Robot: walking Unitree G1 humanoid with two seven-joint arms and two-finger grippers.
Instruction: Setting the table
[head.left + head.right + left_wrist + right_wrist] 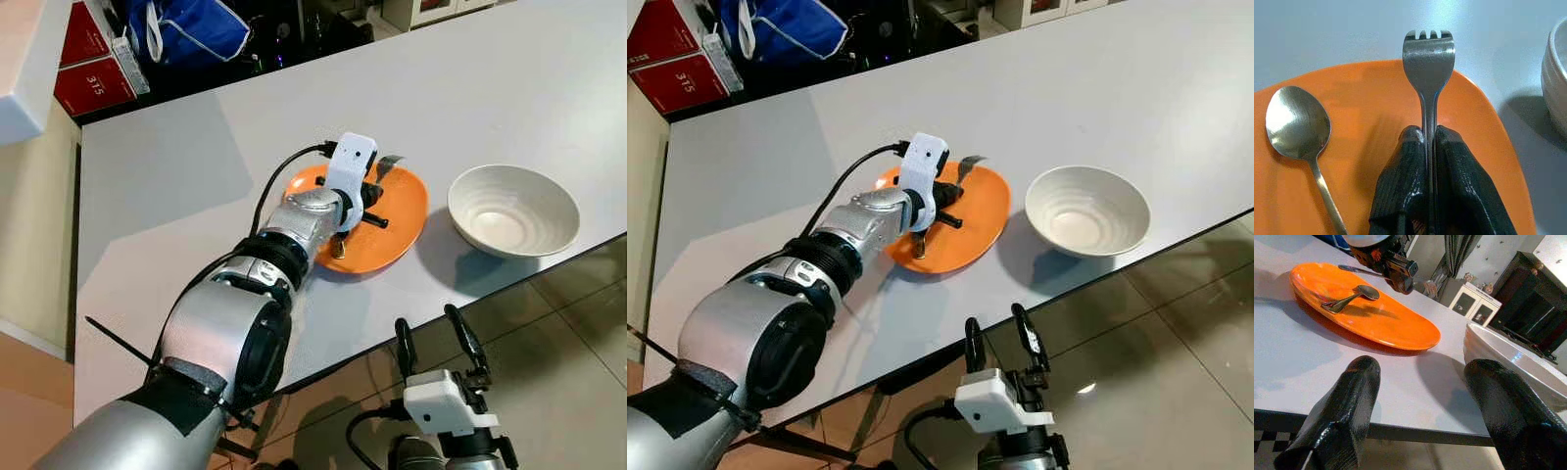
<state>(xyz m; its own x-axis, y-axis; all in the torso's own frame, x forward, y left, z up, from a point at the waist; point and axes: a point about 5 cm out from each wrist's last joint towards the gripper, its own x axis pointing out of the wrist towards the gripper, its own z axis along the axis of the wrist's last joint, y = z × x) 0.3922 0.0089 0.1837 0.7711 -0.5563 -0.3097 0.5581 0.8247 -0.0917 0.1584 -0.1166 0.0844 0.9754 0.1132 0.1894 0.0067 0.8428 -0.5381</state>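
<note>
The left gripper [1430, 142] clamps a steel fork [1428, 58] by its neck on the orange oval plate [1376, 98]; the steel spoon [1299, 122] lies beside. The right gripper [1420, 382] hangs open below the table edge.

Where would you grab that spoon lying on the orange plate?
By the thin handle of the spoon, coming straight down from above: it lies flat on the orange plate, bowl facing up, beside the fork that the left hand already pinches.

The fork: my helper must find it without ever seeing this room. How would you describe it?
On the grey table sits an orange plate, left of a white bowl. The fork is held on it by the left gripper; unlike the spoon, it has tines.
</note>
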